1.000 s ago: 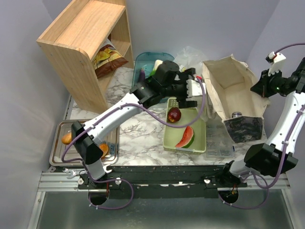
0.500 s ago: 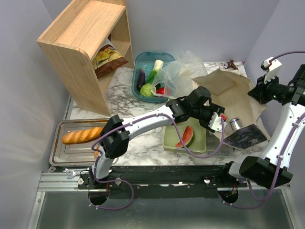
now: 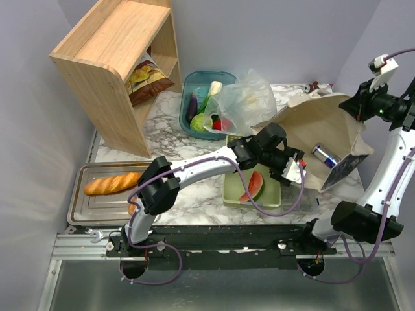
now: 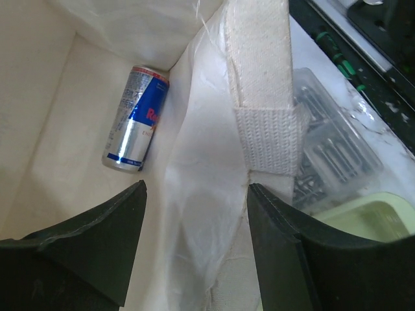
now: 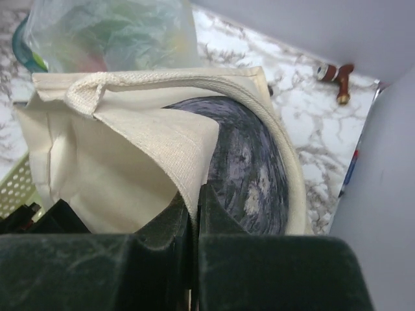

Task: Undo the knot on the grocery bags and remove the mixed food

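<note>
From above, my left gripper point(image 3: 293, 170) hung at the tote's point(image 3: 305, 126) mouth, the nearer arm to the can point(image 3: 322, 155) lying inside, just right of it. The green basket point(image 3: 227, 192) held watermelon point(image 3: 254, 186). Left wrist: the jaws stood half-wide astride the rim, with the can far-left, lengthwise away. Right wrist: the right gripper point(image 5: 193, 194) pinched the tote's cloth.

Dark fingers point(image 5: 162, 228) pinching cream tote bag point(image 5: 123, 152), grocery bag point(image 5: 110, 32) behind, marble table point(image 5: 305, 123)

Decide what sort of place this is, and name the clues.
Probably a lab bench staged as a kitchen: two robot arms on a marble-look table, a wooden shelf, a baguette and a watermelon wedge.
</note>
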Tool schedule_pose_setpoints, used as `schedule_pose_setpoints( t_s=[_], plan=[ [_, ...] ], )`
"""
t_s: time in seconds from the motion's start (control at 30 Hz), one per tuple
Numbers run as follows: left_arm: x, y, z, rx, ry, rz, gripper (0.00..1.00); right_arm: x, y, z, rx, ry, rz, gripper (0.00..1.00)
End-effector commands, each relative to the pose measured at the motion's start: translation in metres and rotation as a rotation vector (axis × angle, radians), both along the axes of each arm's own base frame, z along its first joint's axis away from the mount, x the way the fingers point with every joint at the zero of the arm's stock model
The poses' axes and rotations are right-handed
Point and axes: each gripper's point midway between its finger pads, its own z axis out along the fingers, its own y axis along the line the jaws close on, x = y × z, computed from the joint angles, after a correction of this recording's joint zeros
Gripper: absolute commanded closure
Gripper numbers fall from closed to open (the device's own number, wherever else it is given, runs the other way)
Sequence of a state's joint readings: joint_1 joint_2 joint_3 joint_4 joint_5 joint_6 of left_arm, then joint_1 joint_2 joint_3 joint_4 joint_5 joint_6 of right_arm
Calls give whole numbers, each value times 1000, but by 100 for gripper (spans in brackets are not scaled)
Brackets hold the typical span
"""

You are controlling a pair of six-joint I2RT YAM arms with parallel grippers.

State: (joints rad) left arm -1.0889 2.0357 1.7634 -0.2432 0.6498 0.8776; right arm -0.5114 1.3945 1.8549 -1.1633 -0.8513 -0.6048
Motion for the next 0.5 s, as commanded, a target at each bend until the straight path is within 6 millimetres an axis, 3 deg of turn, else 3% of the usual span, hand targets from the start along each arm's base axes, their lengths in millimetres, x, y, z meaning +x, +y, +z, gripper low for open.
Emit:
schedule_pose_setpoints(
  t_s=[0.0, 0.17, 0.43, 0.47],
  plan=[
    [23, -14, 45, -117, 6, 118, 35, 7, 21, 86, 20, -266, 73, 99],
    [36, -2, 116, -227, -6, 151, 34, 3, 32, 118, 55, -345, 106, 99],
    [23, 50, 217, -341, -51, 121, 31, -9, 45, 137, 42, -434, 153, 99],
    [21, 57, 222, -329, -48, 120, 29, -9, 46, 139, 42, -447, 156, 99]
  ],
)
